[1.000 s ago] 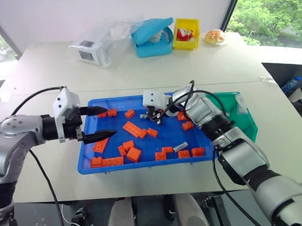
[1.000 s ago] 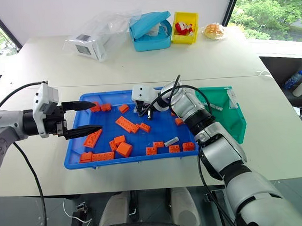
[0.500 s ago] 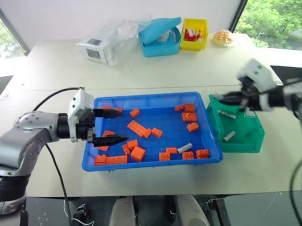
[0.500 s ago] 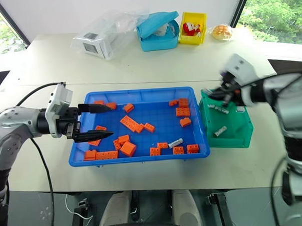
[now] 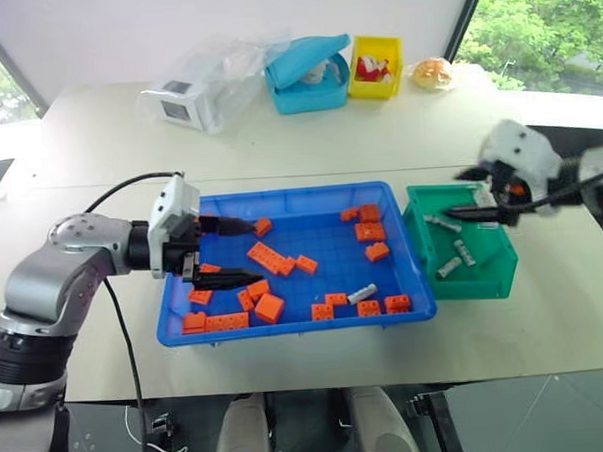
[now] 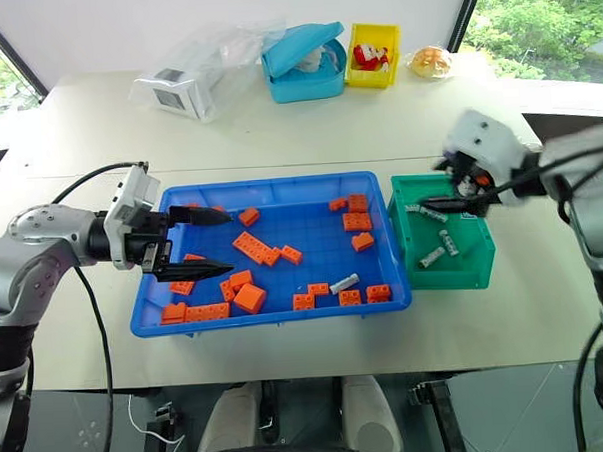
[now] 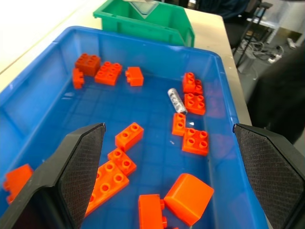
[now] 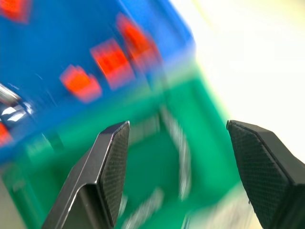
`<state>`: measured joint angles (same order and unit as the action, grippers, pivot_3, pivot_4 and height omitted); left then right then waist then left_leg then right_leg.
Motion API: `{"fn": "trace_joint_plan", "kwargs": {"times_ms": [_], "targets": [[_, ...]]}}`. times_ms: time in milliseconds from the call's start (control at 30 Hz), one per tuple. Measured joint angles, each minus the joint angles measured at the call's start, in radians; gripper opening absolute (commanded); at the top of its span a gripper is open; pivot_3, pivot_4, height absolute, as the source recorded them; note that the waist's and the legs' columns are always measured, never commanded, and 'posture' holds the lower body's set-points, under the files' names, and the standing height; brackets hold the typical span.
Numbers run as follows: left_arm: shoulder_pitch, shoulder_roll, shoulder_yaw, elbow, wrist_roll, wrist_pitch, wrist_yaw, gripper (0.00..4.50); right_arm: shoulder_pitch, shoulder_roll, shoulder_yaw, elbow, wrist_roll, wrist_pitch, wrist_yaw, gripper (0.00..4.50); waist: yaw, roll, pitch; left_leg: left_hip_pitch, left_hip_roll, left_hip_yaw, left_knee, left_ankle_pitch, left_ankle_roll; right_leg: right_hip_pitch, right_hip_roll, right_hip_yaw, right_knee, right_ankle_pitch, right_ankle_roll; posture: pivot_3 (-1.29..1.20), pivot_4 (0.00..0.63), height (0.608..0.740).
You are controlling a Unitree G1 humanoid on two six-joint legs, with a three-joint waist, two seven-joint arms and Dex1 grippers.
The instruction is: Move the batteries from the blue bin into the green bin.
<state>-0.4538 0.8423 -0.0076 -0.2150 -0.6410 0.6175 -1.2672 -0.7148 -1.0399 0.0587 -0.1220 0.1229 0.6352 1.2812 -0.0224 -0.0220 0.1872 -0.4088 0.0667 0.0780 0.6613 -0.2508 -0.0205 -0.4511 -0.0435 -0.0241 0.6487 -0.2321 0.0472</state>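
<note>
White table [image 5: 308, 136] in front of me carries the blue bin [image 5: 286, 330] and, just beside it on my right, the green bin [image 5: 464, 284]. I see three batteries [image 5: 450, 268] lying in the green bin and one [image 5: 363, 294] among the orange bricks [image 5: 273, 257] in the blue. My right gripper [image 5: 470, 193] hangs over the green bin, fingers spread, holding nothing. My left gripper [image 5: 245, 252] hovers over the blue bin, fingers apart.

The right gripper [image 6: 442, 196] is leaving the blue bin [image 6: 280, 184] and hanging over the green bin [image 6: 474, 275], jaws parting. Three batteries [image 6: 448, 243] are now lying in the green bin.
</note>
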Motion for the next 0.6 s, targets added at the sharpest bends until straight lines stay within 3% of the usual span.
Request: {"fn": "trace_joint_plan", "kwargs": {"times_ms": [100, 300, 600], "targets": [[0.007, 0.000, 0.000, -0.004, 0.001, -0.001, 0.001, 4.50, -0.095, 0.068, 0.141, 0.040, -0.020, -0.140, 0.093, 3.47, 0.004, 0.000, 0.000, -0.001, 0.000, 0.000, 0.000, 0.000, 0.000, 0.000, 0.000, 0.000, 0.000, 0.001, 0.001, 0.00, 0.150, 0.736], [0.034, 0.005, 0.008, -0.044, -0.002, 0.008, 0.023, 4.50, -0.130, 0.189, 0.376, 0.197, -0.120, -0.454, 0.240, 3.47, 0.012, 0.000, 0.000, -0.003, -0.001, 0.001, 0.003, 0.000, 0.000, 0.000, -0.003, -0.001, -0.001, 0.001, 0.003, 0.00, 0.150, 0.736], [0.060, 0.018, 0.035, -0.097, -0.018, 0.046, 0.073, 4.50, -0.177, 0.245, 0.456, 0.383, -0.189, -0.692, 0.326, 3.47, 0.010, 0.000, 0.000, -0.002, -0.001, 0.001, 0.003, 0.000, 0.000, 0.000, -0.002, -0.001, 0.000, 0.001, 0.002, 0.00, 0.150, 0.736]]}}
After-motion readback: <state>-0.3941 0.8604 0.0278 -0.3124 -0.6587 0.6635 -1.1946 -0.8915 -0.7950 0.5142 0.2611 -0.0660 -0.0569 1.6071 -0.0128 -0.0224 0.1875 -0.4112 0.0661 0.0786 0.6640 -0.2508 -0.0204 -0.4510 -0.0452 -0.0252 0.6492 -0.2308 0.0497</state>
